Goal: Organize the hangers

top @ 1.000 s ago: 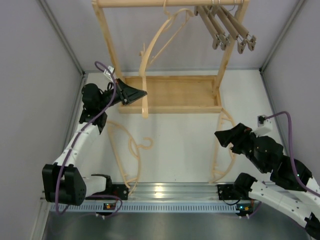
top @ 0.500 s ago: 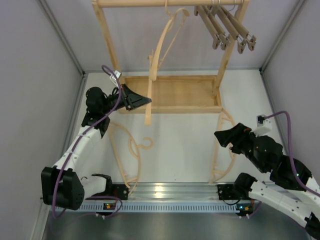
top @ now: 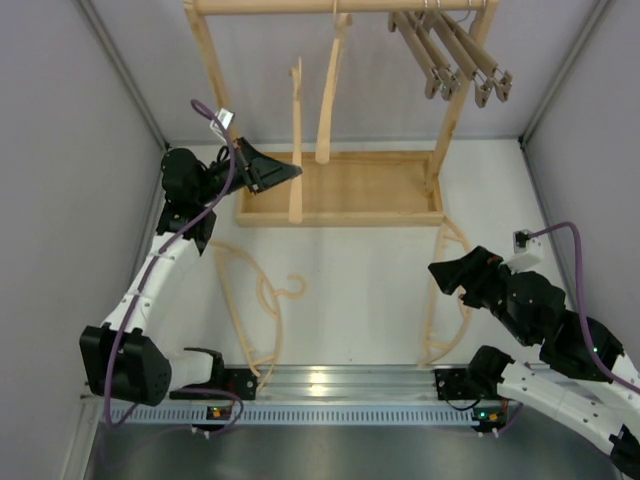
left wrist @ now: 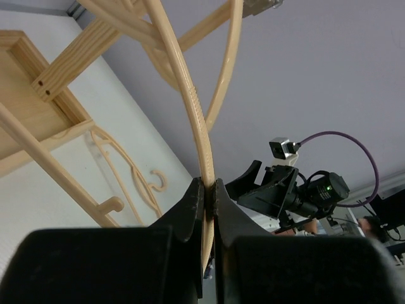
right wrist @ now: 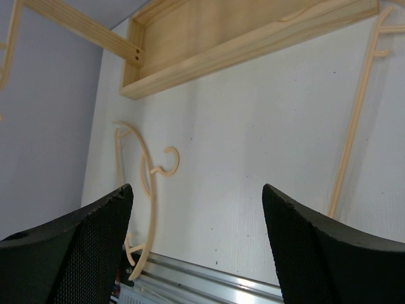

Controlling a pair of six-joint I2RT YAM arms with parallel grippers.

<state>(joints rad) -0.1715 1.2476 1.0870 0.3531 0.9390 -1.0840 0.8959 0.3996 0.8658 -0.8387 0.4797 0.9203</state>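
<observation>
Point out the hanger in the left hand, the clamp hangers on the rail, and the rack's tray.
Held hanger (left wrist: 193, 107): left wrist view, curved arm.
Clamp hangers (top: 457, 50): top view, bars' middle.
Tray (top: 370, 216): top view, front rim.

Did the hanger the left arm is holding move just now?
Yes. The pale hanger in the left gripper straightened and moved up the overhead view, from the rack tray's front edge toward the top rail.

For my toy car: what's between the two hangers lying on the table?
Nothing: only bare table between left hanger and right hanger, in the right wrist view.
</observation>
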